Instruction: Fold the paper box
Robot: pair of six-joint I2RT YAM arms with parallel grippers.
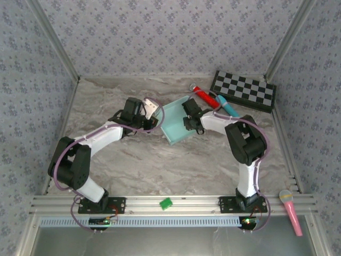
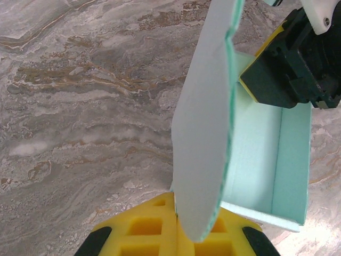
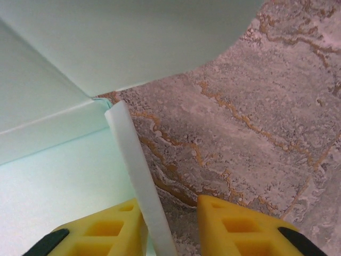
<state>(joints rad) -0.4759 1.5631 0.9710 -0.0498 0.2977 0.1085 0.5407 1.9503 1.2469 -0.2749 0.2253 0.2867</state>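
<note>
Mid-fold, the left gripper [image 2: 176,226] pinches the pale sky-blue thin-card paper box [image 2: 256,160] by its flap, and the right gripper [image 3: 170,224], gaping astride a wall, likely needs to close.

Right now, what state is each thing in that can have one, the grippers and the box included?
paper box: partly folded, side walls raised, top open, one rounded flap standing up.
left gripper: shut on the paper box's raised flap.
right gripper: open, fingers either side of a box wall.
checkerboard: lying flat on the table.
</note>
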